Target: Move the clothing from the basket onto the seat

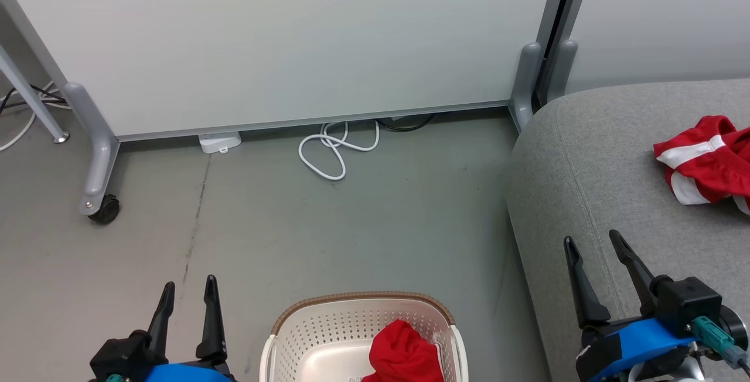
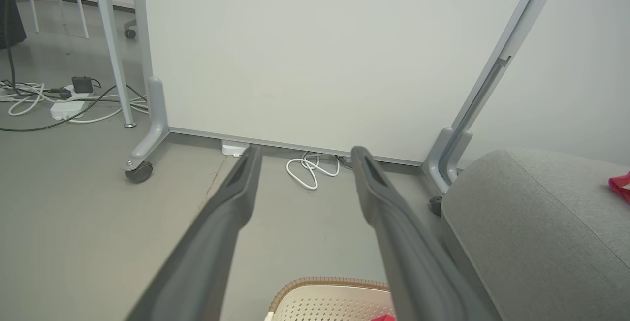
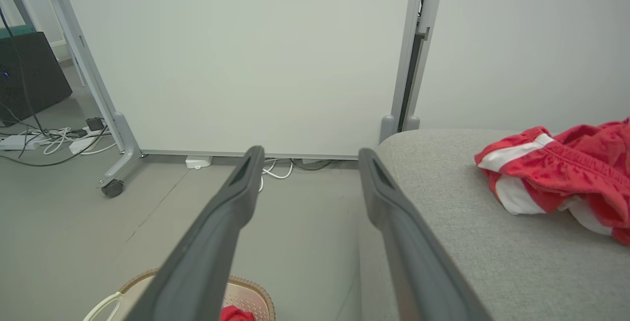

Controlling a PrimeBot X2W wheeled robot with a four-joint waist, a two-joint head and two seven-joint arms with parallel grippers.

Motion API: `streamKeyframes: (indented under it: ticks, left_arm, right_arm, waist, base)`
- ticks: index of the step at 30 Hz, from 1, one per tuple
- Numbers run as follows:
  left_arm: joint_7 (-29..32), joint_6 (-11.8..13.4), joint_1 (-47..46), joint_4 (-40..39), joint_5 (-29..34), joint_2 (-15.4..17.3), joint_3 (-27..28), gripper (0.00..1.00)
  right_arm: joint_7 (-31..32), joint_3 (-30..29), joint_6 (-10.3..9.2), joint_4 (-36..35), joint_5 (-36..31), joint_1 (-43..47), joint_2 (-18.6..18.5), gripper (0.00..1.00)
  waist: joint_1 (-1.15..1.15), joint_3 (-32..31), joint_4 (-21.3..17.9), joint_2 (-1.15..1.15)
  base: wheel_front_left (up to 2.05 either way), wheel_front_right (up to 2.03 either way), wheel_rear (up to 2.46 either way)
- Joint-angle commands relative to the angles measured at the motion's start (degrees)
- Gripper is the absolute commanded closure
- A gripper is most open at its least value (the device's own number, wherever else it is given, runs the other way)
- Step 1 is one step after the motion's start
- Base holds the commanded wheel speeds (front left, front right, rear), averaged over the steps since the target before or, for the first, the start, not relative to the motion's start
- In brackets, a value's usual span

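A pale partition panel [image 1: 293,36] stands on grey castor feet [image 1: 96,159] across the grey floor [image 1: 351,229]. A white cable [image 1: 335,146] lies coiled beneath it.

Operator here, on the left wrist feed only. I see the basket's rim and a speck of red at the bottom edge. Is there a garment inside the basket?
Observer: Yes. The head view shows one crumpled red garment lying in the basket, against its right-hand side.
Operator: And the red scrap at the far right of the seat?
Observer: That is a red-and-white striped garment, lying bunched on the seat, well in from its rounded corner.
Operator: Where is the right gripper?
Observer: The right gripper shows against the seat's near part, jaws open, holding nothing.
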Motion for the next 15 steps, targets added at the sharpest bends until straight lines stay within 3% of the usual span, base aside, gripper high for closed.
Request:
streamKeyframes:
  ticks: [1,15]
  left_arm:
    - [-0.16,-0.36,-1.0,0.03,0.58,-0.11,0.4,0.0]
    - [-0.15,-1.19,-3.69,0.72,2.3,-0.37,-0.31,0.0]
  right_arm:
    - [0.09,-0.03,0.01,-0.12,0.2,0.59,0.0,0.0]
    - [-0.05,3.26,0.01,-0.75,-0.01,-3.38,-0.01,0.0]
  waist:
    - [0.0,0.19,0.05,0.0]
    - [0.0,4.73,-2.6,0.0]
  base:
    - [0.0,0.0,0.0]
    - [0.0,0.0,0.0]
